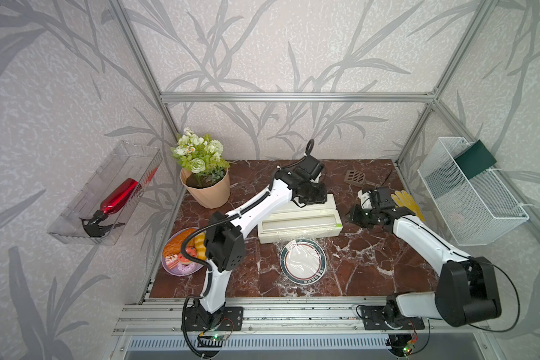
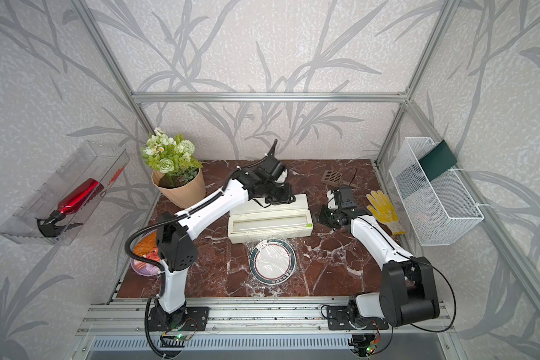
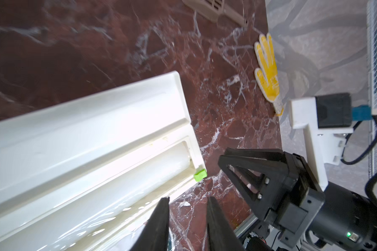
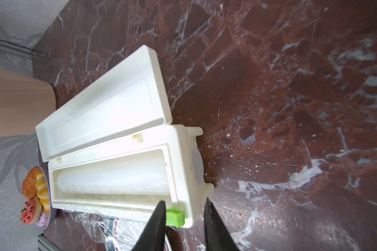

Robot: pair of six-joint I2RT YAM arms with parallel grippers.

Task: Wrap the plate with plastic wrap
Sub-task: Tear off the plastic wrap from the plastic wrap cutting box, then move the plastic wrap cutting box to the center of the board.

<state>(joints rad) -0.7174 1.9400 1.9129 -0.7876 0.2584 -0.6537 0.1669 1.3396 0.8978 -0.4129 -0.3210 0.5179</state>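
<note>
I'm seeing the left gripper [image 3: 188, 219] and right gripper [image 4: 184, 221] parted, gripping nothing. The plate [image 1: 306, 280] is lying under the loose wrap [image 1: 301, 260], below both sets of fingers [image 4: 155, 228] and closer to the arm bases; neither arm is looking clearly nearer.

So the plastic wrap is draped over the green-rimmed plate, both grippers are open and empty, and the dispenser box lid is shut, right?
Not quite. The dispenser box has its lid hinged open, leaving the roll exposed, as the right wrist view shows. The rest holds: the plastic wrap lies over the plate, and the left gripper and right gripper are open and empty.
</note>
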